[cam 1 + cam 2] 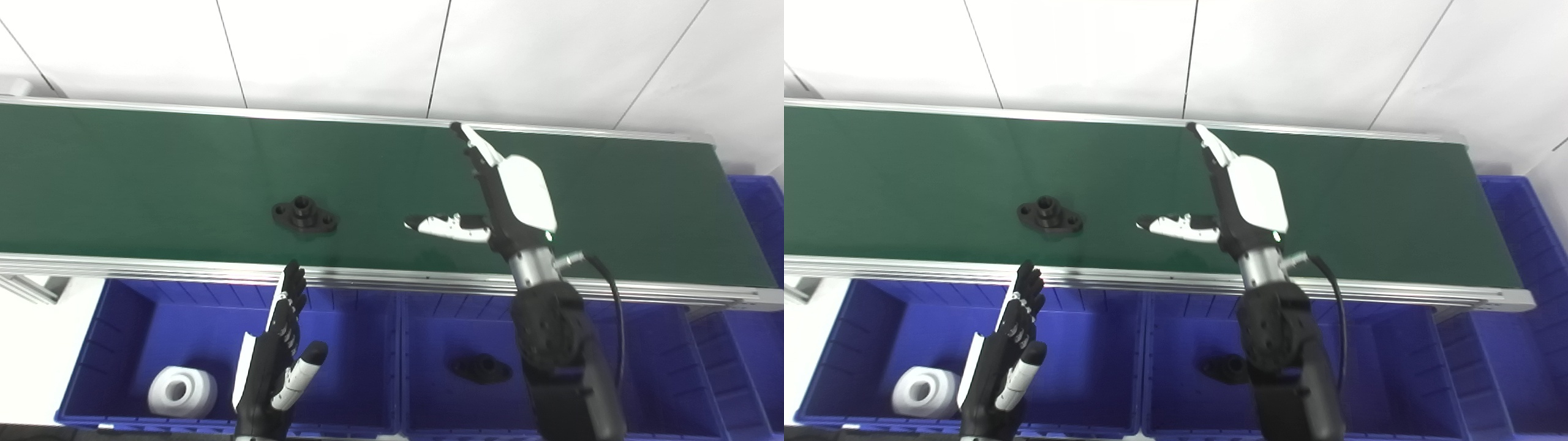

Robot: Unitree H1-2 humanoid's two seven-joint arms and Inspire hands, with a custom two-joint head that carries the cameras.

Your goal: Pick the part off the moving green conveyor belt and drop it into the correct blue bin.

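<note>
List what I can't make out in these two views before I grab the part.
- Black part in the middle bin: partly hidden by the right arm in the right eye view.
- Belt: its left end is cut off by both frames.
- Right bin: cut off by the edge.
- Belt direction: a still cannot show it.

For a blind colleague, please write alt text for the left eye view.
A black flanged part lies on the green belt, with the open right hand over the belt to its right. The open left hand hangs above the left blue bin, which holds a white part; the middle bin holds a black part.
</note>
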